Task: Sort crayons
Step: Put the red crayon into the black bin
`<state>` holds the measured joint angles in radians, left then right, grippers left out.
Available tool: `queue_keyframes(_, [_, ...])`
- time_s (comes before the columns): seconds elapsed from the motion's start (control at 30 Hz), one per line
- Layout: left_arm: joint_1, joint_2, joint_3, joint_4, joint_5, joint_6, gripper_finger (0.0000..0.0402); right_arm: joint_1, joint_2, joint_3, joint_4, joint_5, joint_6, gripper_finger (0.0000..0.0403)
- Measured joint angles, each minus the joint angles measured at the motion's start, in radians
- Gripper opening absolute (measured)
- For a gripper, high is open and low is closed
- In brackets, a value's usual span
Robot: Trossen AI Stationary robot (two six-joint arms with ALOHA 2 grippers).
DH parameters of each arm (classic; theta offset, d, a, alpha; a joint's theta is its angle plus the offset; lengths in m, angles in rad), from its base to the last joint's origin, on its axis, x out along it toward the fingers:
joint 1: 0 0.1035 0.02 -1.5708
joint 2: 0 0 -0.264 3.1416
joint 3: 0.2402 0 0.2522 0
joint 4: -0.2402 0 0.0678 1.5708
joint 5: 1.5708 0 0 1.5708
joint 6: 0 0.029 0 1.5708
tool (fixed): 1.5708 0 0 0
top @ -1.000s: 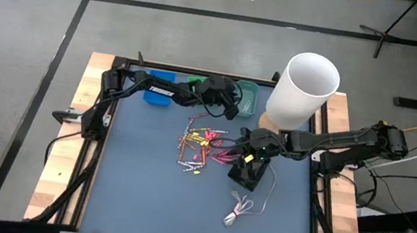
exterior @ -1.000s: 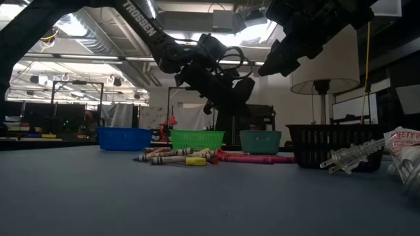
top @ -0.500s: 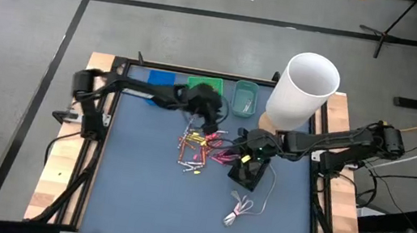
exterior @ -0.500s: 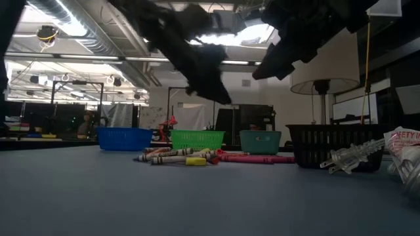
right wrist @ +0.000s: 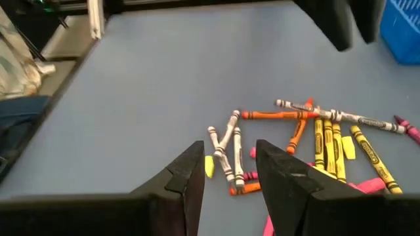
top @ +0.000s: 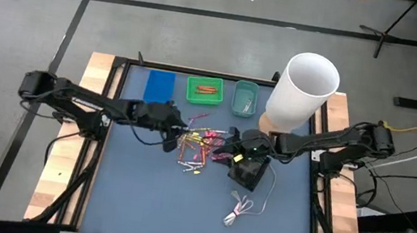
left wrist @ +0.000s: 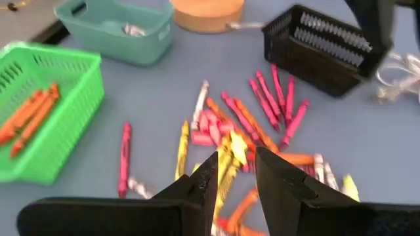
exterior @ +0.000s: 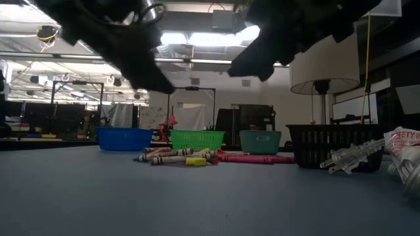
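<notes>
High view: the crayons (top: 202, 148) lie in a loose heap at the middle of the blue table (top: 132, 196), with 3 small trays in a row along the far edge: a blue tray (top: 159, 87), a green tray (top: 204, 90) holding orange crayons, and a teal tray (top: 245, 97). The left gripper (top: 177, 128) hangs at the heap's left edge; the right gripper (top: 226, 146) hangs at its right edge, beside a black basket (top: 250, 172). A coiled white cable (top: 243, 210) lies nearer the front, and a tall white cylinder (top: 302, 90) stands at the far right corner.

Left wrist view: the left gripper (left wrist: 236, 174) has its fingers slightly parted and empty, directly above yellow, pink and orange crayons (left wrist: 230, 134). The green tray (left wrist: 46, 118) with its orange crayons, the teal tray (left wrist: 118, 26) and the black basket (left wrist: 321, 49) surround the heap.

Right wrist view: the right gripper (right wrist: 230, 167) has its fingers spread and empty, above white-wrapped, orange and yellow crayons (right wrist: 308, 131).

Low view: both arms appear as dark blurred shapes above the table; the crayons (exterior: 197, 157) lie in front of the 3 trays.
</notes>
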<state>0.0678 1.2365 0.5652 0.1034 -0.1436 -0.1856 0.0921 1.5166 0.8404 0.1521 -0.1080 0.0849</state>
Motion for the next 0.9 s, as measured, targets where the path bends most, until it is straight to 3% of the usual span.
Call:
queue_keyframes(0.27, [-0.049, -0.021, -0.103, 0.071, -0.003, -0.051, 0.0086, 0.000, 0.136, 0.128, -0.152, 0.037, 0.000, 0.0136])
queue_keyframes(0.5, [-0.074, -0.020, -0.104, 0.093, -0.005, -0.070, 0.0086, 0.000, 0.236, 0.244, -0.390, 0.136, 0.000, 0.0136])
queue_keyframes(0.9, [-0.083, -0.020, -0.104, 0.117, -0.011, -0.068, 0.0086, -0.001, 0.357, 0.271, -0.389, 0.144, 0.000, 0.0136])
